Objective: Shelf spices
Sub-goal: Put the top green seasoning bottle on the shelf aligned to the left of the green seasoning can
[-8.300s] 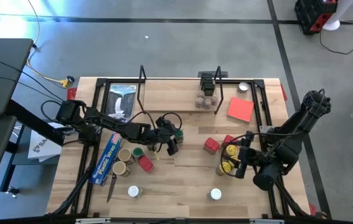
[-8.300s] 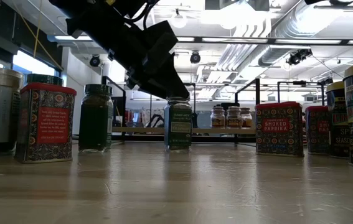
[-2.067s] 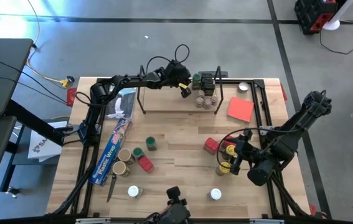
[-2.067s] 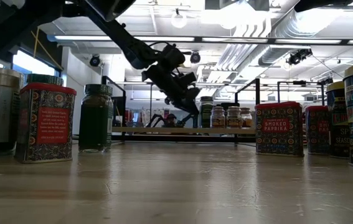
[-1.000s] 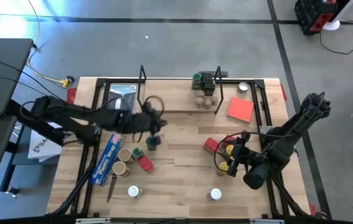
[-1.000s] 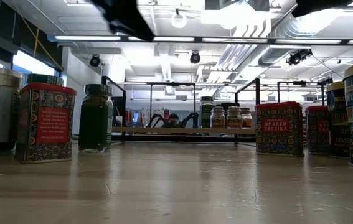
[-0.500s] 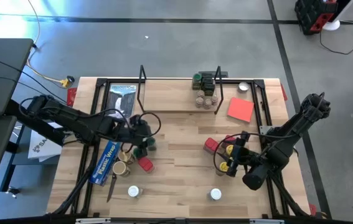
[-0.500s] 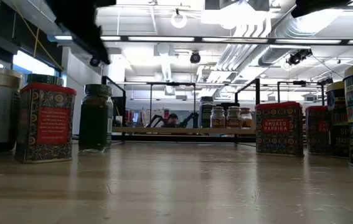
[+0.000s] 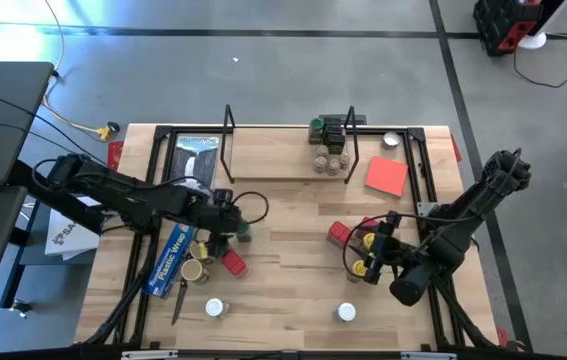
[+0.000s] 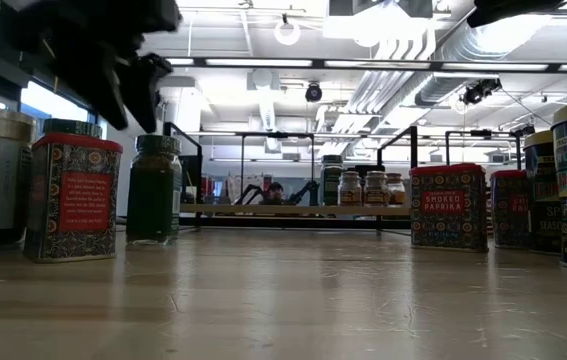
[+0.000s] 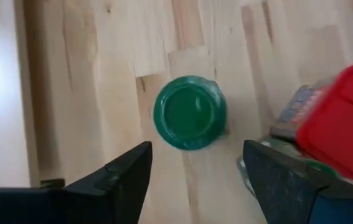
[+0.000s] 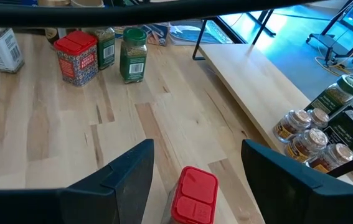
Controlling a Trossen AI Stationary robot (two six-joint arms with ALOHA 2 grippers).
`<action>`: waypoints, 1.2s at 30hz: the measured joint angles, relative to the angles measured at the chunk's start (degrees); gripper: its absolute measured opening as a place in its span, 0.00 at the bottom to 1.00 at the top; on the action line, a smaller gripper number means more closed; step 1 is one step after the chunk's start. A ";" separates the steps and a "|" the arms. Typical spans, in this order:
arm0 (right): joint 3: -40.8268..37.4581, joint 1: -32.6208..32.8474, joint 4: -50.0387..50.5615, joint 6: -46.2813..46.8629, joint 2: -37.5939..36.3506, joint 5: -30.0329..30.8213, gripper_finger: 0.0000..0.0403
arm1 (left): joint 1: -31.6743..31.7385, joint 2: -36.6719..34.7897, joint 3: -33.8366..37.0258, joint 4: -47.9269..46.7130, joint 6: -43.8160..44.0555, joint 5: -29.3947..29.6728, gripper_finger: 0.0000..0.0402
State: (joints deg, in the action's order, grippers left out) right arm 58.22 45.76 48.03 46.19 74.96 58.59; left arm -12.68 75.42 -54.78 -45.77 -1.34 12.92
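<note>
Directly below left pincer point(image 11: 192, 171) (fingers spread): green-lidded jar point(image 11: 190, 112), seemingly untouched.

Two arms, both dark, near-black throughout. Left arm point(image 9: 128, 200): slim jointed links, thicker blocky housings at the joints; a thin black cable loops free near the wrist. Right arm point(image 9: 463, 225): same build, rounded knuckle-like housing at its far upper joint, a fat cylindrical segment lower down, black cable arcing off the wrist. Left fingers point(image 11: 117, 180): flat, dark plates with angled edges, faint blue sheen on the base. Right fingers point(image 12: 123, 171): matching dark plates, bluish-grey tint. No markings or screws legible.
</note>
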 joint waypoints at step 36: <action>0.00 0.00 -0.04 0.02 -0.04 -0.50 0.59 | 12.63 -0.68 -0.07 4.20 17.77 0.69 0.61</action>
State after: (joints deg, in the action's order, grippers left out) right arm 58.22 45.76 47.99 46.22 74.91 58.08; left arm -0.04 74.74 -54.85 -41.57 16.43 13.61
